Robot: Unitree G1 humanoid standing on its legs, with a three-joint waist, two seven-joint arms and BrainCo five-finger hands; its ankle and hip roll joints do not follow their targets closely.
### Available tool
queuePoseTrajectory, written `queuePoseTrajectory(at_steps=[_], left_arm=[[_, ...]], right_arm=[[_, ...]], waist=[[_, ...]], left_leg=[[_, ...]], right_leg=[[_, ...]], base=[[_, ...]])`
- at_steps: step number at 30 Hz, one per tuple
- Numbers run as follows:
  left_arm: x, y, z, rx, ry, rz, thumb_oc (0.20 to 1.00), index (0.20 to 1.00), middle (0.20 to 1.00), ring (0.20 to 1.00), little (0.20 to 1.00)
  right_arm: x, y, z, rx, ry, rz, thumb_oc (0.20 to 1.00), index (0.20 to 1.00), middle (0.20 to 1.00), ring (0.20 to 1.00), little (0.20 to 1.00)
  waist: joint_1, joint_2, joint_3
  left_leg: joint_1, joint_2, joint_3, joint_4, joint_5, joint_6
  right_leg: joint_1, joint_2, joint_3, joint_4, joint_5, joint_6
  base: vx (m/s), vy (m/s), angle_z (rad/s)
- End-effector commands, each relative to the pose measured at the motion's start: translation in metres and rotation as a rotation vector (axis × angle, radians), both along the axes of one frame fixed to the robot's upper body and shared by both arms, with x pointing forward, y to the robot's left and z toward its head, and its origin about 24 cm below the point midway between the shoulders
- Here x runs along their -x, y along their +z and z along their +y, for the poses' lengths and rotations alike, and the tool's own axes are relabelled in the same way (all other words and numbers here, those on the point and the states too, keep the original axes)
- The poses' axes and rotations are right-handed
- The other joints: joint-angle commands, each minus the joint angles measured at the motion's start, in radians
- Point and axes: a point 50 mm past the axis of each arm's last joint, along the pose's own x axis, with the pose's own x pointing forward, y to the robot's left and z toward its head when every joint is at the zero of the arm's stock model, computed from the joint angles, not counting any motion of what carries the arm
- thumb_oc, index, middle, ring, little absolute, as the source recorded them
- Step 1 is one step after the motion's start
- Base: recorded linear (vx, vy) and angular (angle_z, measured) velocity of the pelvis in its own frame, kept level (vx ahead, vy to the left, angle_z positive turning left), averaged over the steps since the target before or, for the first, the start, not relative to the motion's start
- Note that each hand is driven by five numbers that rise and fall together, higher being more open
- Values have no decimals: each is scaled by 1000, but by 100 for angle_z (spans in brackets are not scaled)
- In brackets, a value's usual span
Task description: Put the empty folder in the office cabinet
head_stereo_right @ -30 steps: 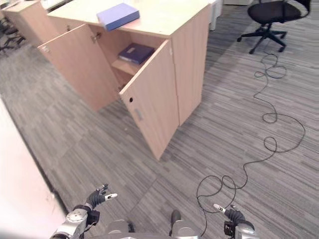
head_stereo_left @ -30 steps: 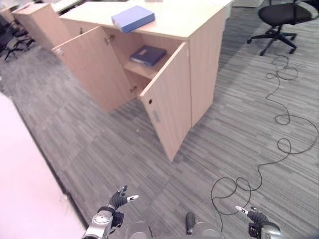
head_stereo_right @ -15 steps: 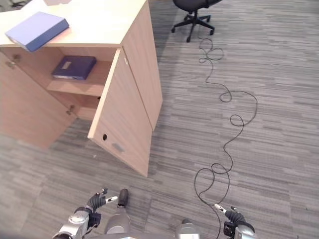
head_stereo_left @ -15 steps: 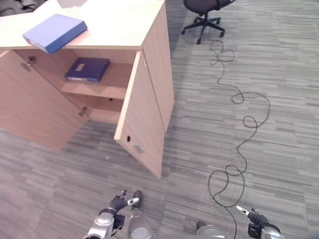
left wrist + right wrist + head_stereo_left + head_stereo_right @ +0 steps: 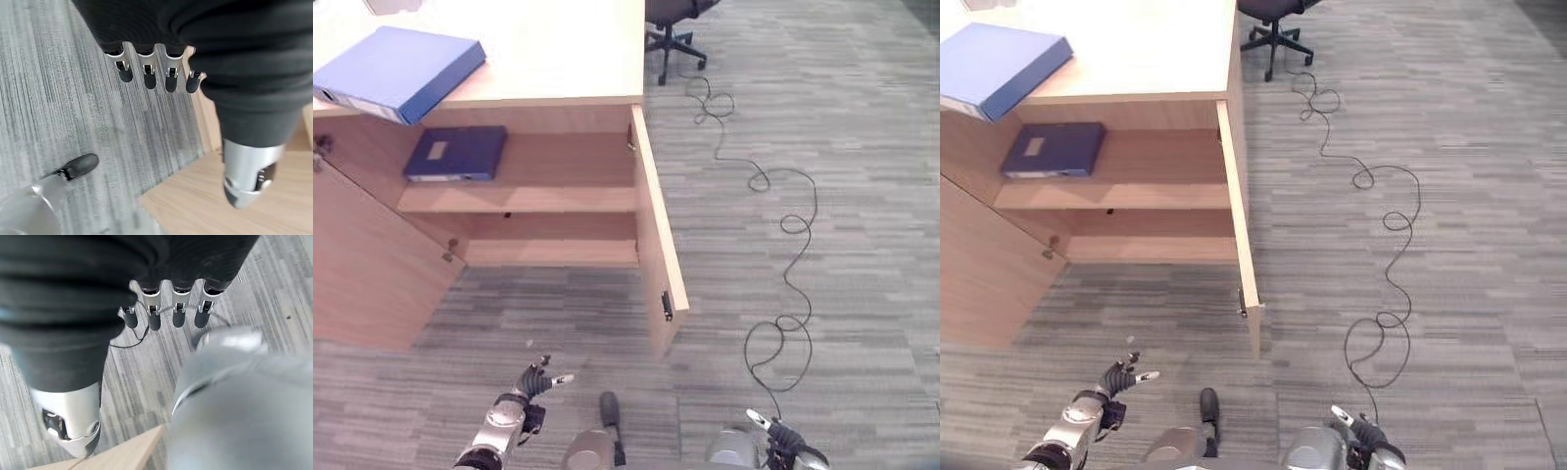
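A light blue folder [image 5: 396,70] lies flat on top of the wooden office cabinet [image 5: 558,59], near its left end and overhanging the front edge. Both cabinet doors stand open. A darker blue folder [image 5: 457,154] lies on the upper shelf [image 5: 568,199] inside. My left hand [image 5: 534,382] hangs low over the carpet in front of the cabinet, fingers [image 5: 149,73] straight, holding nothing. My right hand [image 5: 775,432] is low at the right, fingers [image 5: 166,308] straight and holding nothing too. Both hands are far from either folder.
The right cabinet door [image 5: 656,235] sticks out edge-on toward me between the two hands. The left door [image 5: 362,264] swings out at the left. A black office chair [image 5: 671,20] stands behind the cabinet's right end. Grey carpet [image 5: 862,245] stretches to the right.
The camera has swung round, so the open cabinet now faces me squarely and sits closer. Both hands stay low and open.
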Motion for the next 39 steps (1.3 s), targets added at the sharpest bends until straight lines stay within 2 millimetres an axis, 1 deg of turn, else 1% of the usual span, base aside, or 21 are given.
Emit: queuePoseTrajectory(at_steps=[1,3,4,8,12,14,16,19,21,24,25,26,28,29,30,32,33,34,37,38,39], left_arm=[[-20,15,4,2,-14,-89,1000,1000,1000,1000,1000],[-20,14,1,12,-15,-93,1000,1000,1000,1000,1000],[-19,12,-4,26,-24,-89,1000,1000,1000,1000,1000],[-9,7,-6,42,-8,-66,1000,1000,1000,1000,1000],[-7,6,-12,55,-28,-61,1000,1000,1000,1000,1000],[-8,6,-12,65,-11,-71,1000,1000,1000,1000,1000],[-13,9,-13,70,1,-92,1000,1000,1000,1000,1000],[-11,9,-10,63,11,-87,1000,1000,1000,1000,1000],[-1,3,-6,47,27,-49,1000,1000,1000,1000,1000],[6,-2,-4,41,40,-21,1000,1000,1000,1000,1000],[7,-2,-5,41,40,-20,1000,1000,1000,1000,1000],[9,-3,-5,42,45,-14,1000,1000,1000,1000,1000],[14,-6,-5,42,49,7,1000,1000,1000,1000,1000],[14,-6,-5,42,49,7,1000,1000,1000,1000,1000],[14,-7,-5,37,48,16,1000,1000,1000,1000,1000],[12,-6,-4,36,53,8,1000,1000,1000,1000,1000],[9,-5,-5,41,58,-6,1000,1000,1000,1000,1000],[9,-5,-4,41,62,-9,1000,1000,1000,1000,1000],[6,-3,-5,44,47,-17,1000,1000,1000,1000,1000],[6,-3,-5,43,47,-17,1000,1000,1000,1000,1000],[5,-2,-5,42,35,-20,1000,1000,1000,1000,1000]], right_arm=[[-12,9,-16,46,-24,-69,1000,1000,1000,1000,1000],[-12,9,-16,45,-26,-69,1000,1000,1000,1000,1000],[-8,9,-20,51,-34,-59,1000,1000,1000,1000,1000],[-6,11,-27,78,-8,-44,1000,1000,1000,1000,1000],[-10,16,-37,99,-16,-60,1000,1000,1000,1000,1000],[-12,18,-40,108,-15,-68,1000,1000,1000,1000,1000],[-13,21,-46,124,-22,-68,1000,1000,1000,1000,1000],[-7,21,-51,135,-36,-44,1000,1000,1000,1000,1000],[-4,21,-54,137,-31,-31,1000,1000,1000,1000,1000],[2,21,-58,143,-41,-19,1000,1000,1000,1000,1000],[3,21,-58,143,-40,-19,1000,1000,1000,1000,1000],[4,21,-59,146,-42,-15,1000,1000,1000,1000,1000],[9,21,-62,148,-49,-1,1000,1000,1000,1000,1000],[9,21,-62,148,-49,-1,1000,1000,1000,1000,1000],[10,21,-62,146,-48,4,1000,1000,1000,1000,1000],[7,21,-62,146,-45,-3,1000,1000,1000,1000,1000],[6,21,-61,143,-42,-3,1000,1000,1000,1000,1000],[6,21,-61,144,-39,0,1000,1000,1000,1000,1000],[5,21,-60,134,-49,0,1000,1000,1000,1000,1000],[5,21,-60,134,-49,0,1000,1000,1000,1000,1000],[7,19,-58,126,-53,6,1000,1000,1000,1000,1000]], waist=[[24,-38,4],[28,-44,7],[24,-51,3],[27,-40,-6],[23,-21,10],[19,-12,25],[12,-11,36],[8,-5,14],[3,-8,-5],[-8,-8,-23],[-9,-8,-23],[-13,-6,-28],[-26,11,-46],[-26,11,-46],[-26,14,-53],[-25,15,-54],[-20,13,-60],[-21,9,-66],[-29,-4,-76],[-28,-5,-75],[-28,-12,-77]], left_leg=[[-47,-37,37,65,-50,-35],[-41,-50,37,72,-54,-32],[-35,-76,26,93,-65,-24],[-7,-82,30,95,-78,-25],[-37,-100,-35,183,-93,-24],[-70,-111,-80,230,-98,-43],[-109,-63,-63,264,-75,-69],[-88,55,-39,212,-11,-95],[-49,146,-72,150,43,-122],[-11,228,-111,120,115,-146],[-8,229,-112,117,116,-147],[4,257,-127,109,146,-158],[38,334,-175,77,263,-206],[39,334,-175,77,263,-206],[43,355,-198,68,296,-226],[40,356,-224,65,301,-230],[37,354,-276,69,281,-245],[39,356,-288,72,250,-245],[46,357,-250,95,148,-245],[47,355,-248,97,145,-245],[55,351,-231,100,89,-245]], right_leg=[[31,77,4,-37,5,2],[40,85,18,-52,-1,-18],[81,84,55,-124,3,-52],[117,80,63,-178,20,-61],[123,71,95,-190,20,-74],[114,64,105,-187,17,-85],[112,37,103,-192,19,-80],[119,-2,89,-203,22,-60],[123,-38,86,-207,21,-40],[115,-72,89,-209,27,-21],[116,-72,87,-208,25,-21],[110,-82,88,-204,28,-14],[76,-116,97,-148,17,13],[75,-116,97,-147,17,12],[63,-136,102,-115,11,27],[54,-145,110,-94,7,35],[47,-170,124,-80,11,53],[43,-194,126,-77,15,70],[42,-260,122,-89,51,111],[43,-261,123,-91,52,112],[52,-279,121,-105,73,124]], base=[[-32,226,-24],[26,27,-5],[48,4,7],[34,-18,6],[-37,-9,8],[-111,36,20],[-93,117,0],[11,172,16],[41,239,35],[14,203,9],[9,189,14],[9,314,29],[1,512,36],[-3,496,27],[2,248,26],[11,384,39],[7,540,55],[-2,530,43],[-11,366,13],[4,257,16],[22,508,6]])
